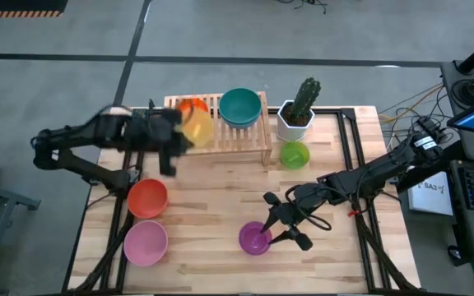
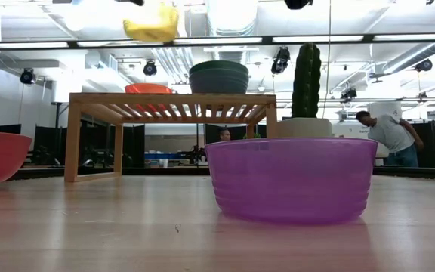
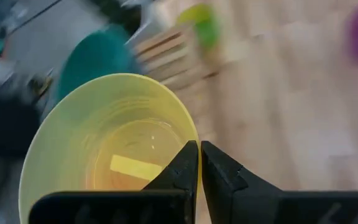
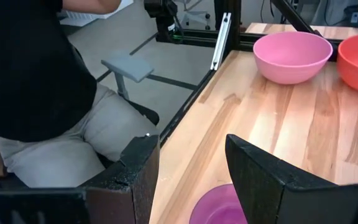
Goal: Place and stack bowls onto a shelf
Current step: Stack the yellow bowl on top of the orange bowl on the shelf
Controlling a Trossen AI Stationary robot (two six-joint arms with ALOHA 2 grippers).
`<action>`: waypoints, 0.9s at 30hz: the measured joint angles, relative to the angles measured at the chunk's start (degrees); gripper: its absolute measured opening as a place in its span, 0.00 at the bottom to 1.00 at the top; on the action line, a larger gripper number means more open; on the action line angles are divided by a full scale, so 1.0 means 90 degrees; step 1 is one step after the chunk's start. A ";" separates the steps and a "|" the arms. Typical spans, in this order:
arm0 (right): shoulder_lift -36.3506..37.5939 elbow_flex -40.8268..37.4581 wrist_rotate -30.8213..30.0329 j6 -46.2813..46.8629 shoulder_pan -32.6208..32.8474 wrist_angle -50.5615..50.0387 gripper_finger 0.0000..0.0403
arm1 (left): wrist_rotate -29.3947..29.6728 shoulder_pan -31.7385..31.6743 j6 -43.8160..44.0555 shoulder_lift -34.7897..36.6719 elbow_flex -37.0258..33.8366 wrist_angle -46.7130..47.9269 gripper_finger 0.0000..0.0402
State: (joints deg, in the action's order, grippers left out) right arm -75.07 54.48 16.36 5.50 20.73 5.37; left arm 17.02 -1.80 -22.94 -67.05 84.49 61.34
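My left gripper is shut on a yellow bowl and holds it in the air over the left part of the shelf; the low view shows that yellow bowl well above the shelf top. An orange bowl and a teal bowl stand on the shelf. My right gripper is open near the table's front, its fingers well above a purple bowl that sits upright on the table. The purple bowl lies beside the right gripper. My left gripper pinches the yellow bowl's rim, one finger on the inner side of the wall and the other finger outside it. The bowl is lifted clear of shelf and table, tilted, with its opening turned toward the wrist.
A red-orange bowl and a pink bowl sit on the table's left front. A lime green bowl and a cactus in a white pot stand right of the shelf. A person sits beyond the table edge.
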 joint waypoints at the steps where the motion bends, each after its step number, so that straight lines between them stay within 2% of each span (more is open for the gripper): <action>1: 0.0000 -0.0035 0.0000 0.0004 0.0000 0.0031 0.43 | -0.0002 -0.0311 -0.0049 0.0064 -0.0028 -0.0007 0.00; 4: 0.0000 -0.0071 0.0000 0.0059 0.0000 0.0060 0.43 | -0.0231 -0.1322 -0.0149 0.0156 -0.0151 0.0015 0.00; 9: 0.0000 -0.0073 0.0000 0.0061 0.0000 0.0104 0.43 | -0.1959 -0.2710 -0.0366 -0.0102 -0.0243 -0.0223 0.00; 10: 0.0000 -0.0073 0.0000 0.0059 0.0000 0.0106 0.43 | -0.2123 -0.2886 -0.0436 -0.0162 -0.0238 -0.0259 0.00; 16: 0.0000 -0.0073 0.0000 0.0058 0.0000 0.0104 0.43 | -0.2147 -0.3505 -0.0658 -0.0578 -0.0228 -0.0265 0.00; 27: -0.0002 -0.0076 0.0002 0.0058 0.0000 0.0104 0.43 | -0.2116 -0.3557 -0.0675 -0.0957 -0.0236 -0.0274 0.00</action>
State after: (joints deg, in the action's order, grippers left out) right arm -75.09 53.80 16.38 6.02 20.73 6.31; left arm -2.03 -33.81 -29.01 -75.66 82.37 58.87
